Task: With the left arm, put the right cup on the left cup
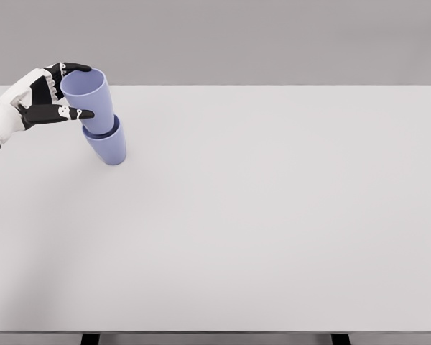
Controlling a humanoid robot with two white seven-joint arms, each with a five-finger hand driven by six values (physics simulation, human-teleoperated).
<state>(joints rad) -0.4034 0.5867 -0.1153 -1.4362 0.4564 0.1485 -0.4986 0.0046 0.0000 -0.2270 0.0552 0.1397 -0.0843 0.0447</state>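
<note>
Head view: left hand (49,97) reaches in from left edge, black fingers clamped around upper cup (88,95). Lavender, tilted left, nested in lower cup (109,146), standing far-left on white table (273,215).

1 view only: head camera, high, looking forward and down.

The camera sits above the near edge of the white table (273,215) and faces its far edge, which runs level across the upper frame with plain grey backdrop beyond. Nearly the whole tabletop is covered; the near edge and 2 dark leg tops show at the bottom. The left hand (47,97) enters from the picture's left at mid distance. No 2nd view exists, so no overlap applies.
</note>
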